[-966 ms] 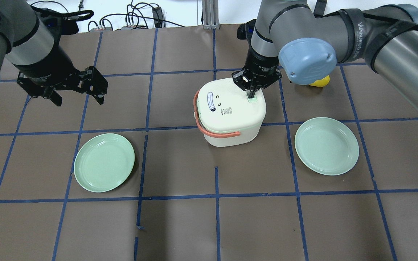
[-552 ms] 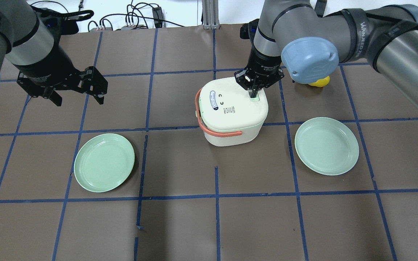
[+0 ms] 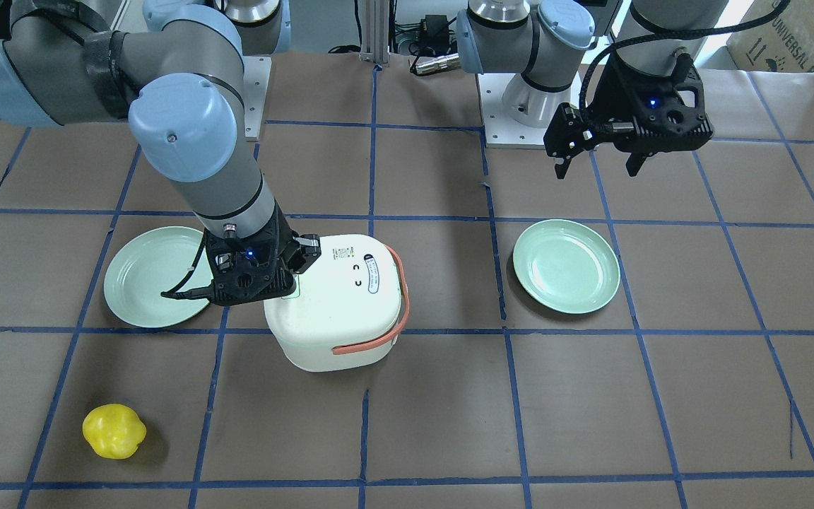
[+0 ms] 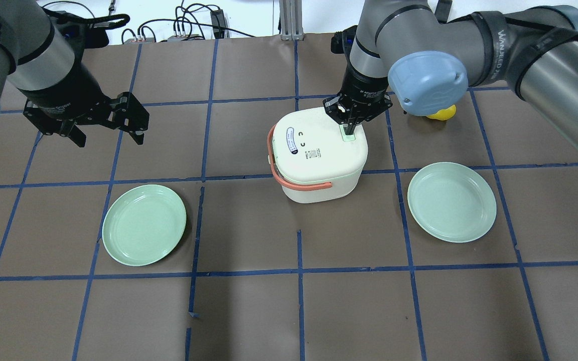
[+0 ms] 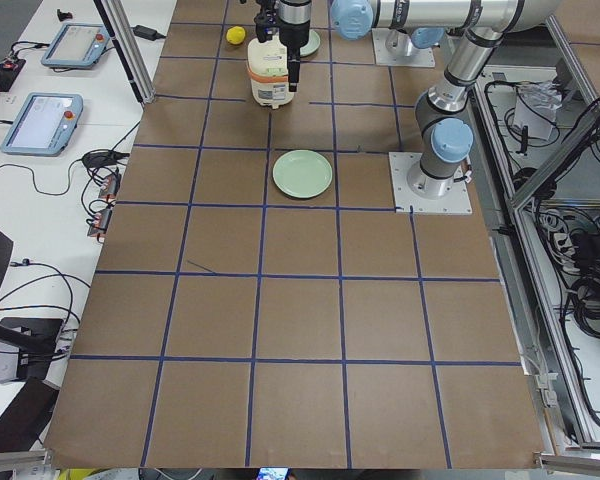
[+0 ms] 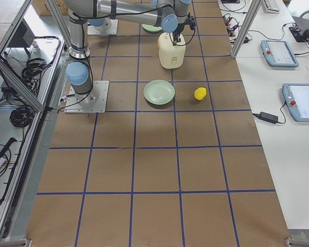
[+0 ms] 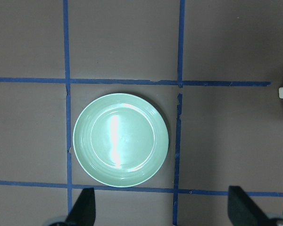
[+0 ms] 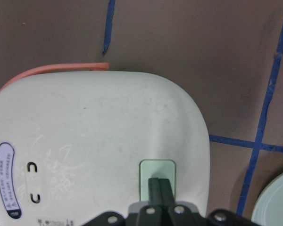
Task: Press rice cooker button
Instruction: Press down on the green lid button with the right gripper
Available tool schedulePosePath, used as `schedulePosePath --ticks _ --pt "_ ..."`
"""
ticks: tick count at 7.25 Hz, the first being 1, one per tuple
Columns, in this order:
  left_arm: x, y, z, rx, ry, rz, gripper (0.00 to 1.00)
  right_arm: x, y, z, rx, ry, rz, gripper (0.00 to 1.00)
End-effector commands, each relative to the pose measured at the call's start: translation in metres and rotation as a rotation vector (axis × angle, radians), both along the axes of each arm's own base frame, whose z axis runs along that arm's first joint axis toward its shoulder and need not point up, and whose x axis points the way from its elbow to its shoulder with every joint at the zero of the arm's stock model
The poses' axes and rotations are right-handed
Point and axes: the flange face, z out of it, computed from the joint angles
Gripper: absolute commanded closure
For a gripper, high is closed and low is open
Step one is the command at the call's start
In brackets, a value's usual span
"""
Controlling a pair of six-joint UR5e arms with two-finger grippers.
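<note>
Two fingertips of the right gripper are being pressed, closed together, onto the green button at the top edge of the rice cooker mid-table; force is best being applied straight down, lest it tip.

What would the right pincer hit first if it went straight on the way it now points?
The pale green button on the lid of the rice cooker. The right pincer, fingers shut together, points down right over it. I can't tell from these views whether the tips touch it.
</note>
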Motion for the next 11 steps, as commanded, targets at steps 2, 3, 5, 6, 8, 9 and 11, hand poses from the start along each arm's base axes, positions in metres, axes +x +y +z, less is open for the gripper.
schedulePosePath --ticks 2,3,5,6,8,9,11 --pt "0.000 0.000 0.000 -0.001 0.000 0.000 0.00 0.000 0.000 0.000 0.000 0.000 0.000 0.92" --pt "0.000 0.000 0.000 -0.001 0.000 0.000 0.00 0.001 0.000 -0.002 0.003 0.000 0.002 0.92" --pt "0.000 0.000 0.000 -0.001 0.000 0.000 0.00 0.001 0.000 -0.003 0.005 0.001 0.000 0.92" --pt "0.000 0.000 0.000 -0.001 0.000 0.000 0.00 0.001 0.000 -0.005 0.007 0.001 0.002 0.92" --pt "0.000 0.000 0.000 -0.001 0.000 0.000 0.00 0.001 -0.002 -0.008 0.003 0.001 0.000 0.92" --pt "0.000 0.000 0.000 -0.001 0.000 0.000 0.00 0.003 -0.004 -0.012 0.003 -0.001 0.003 0.92" --pt "0.000 0.000 0.000 -0.001 0.000 0.000 0.00 0.002 -0.004 0.007 -0.022 0.004 0.002 0.90"
